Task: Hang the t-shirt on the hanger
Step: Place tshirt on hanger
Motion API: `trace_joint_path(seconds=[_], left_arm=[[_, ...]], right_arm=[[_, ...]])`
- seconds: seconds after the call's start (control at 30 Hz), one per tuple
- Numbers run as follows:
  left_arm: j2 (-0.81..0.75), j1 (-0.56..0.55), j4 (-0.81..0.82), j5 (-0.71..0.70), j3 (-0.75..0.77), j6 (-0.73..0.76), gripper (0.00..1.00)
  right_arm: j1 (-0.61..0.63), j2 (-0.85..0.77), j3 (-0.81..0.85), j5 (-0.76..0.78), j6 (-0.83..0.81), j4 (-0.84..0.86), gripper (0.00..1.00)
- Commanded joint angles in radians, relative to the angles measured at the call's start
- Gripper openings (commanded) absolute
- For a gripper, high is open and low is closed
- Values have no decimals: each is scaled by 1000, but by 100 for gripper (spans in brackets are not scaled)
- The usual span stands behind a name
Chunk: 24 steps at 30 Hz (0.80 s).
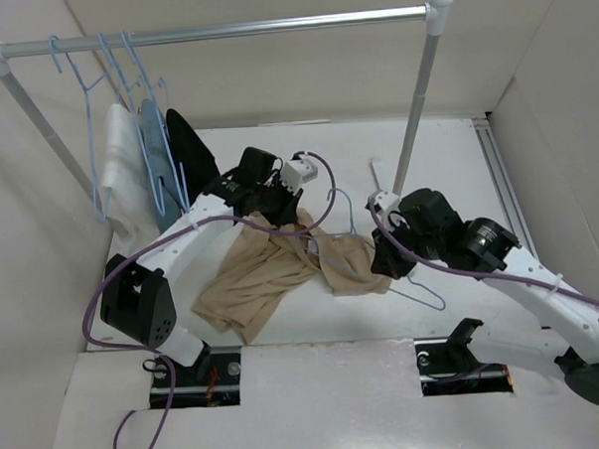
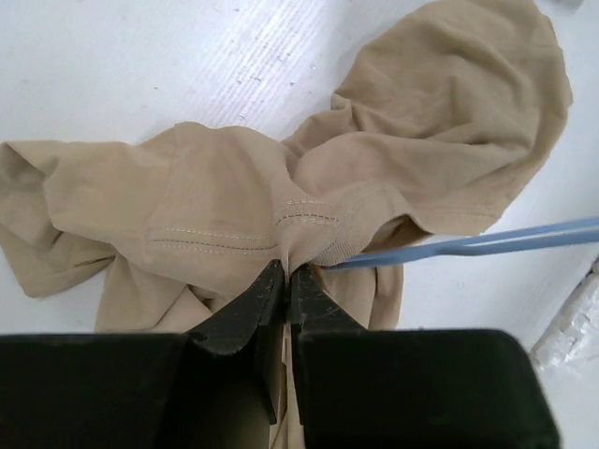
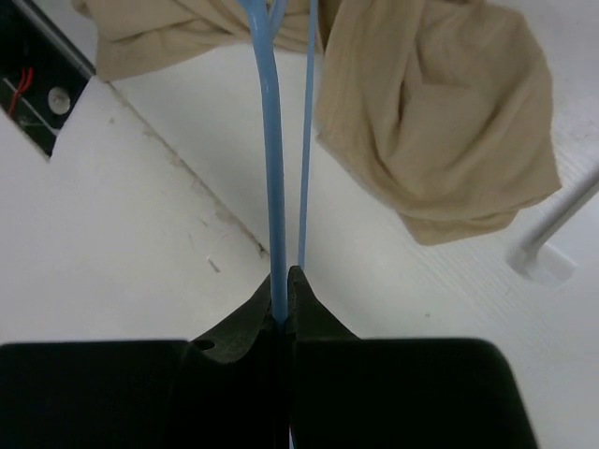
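Observation:
The tan t-shirt lies crumpled on the white table between the arms. My left gripper is shut on a fold of the t-shirt at its ribbed neck edge; the jaws pinch the cloth tight. The light-blue wire hanger lies partly inside the shirt, one end sticking out to the right. Its wire runs out from under the neck. My right gripper is shut on the hanger wire, which leads up into the shirt.
A metal clothes rail spans the back. Three blue hangers hang at its left with a white, a light-blue and a black garment. The rail's right post stands just behind my right gripper, its foot in the right wrist view. Walls close both sides.

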Motion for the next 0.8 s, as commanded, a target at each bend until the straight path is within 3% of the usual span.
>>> trace_joint_path(seconds=[0.0,0.4,0.6,0.77], left_arm=[[-27,2,-51,67,35,25,0],[-18,2,-40,-4,35,56,0],[-9,2,-40,11,55,56,0],[-9,2,-49,82,103,22,0]], right_arm=[[6,12,29,65,-48,124,0],[57,44,216,177,-91,-66,0],[77,26,179,207,-70,-51,0],[77,17,66,151,-70,108,0]])
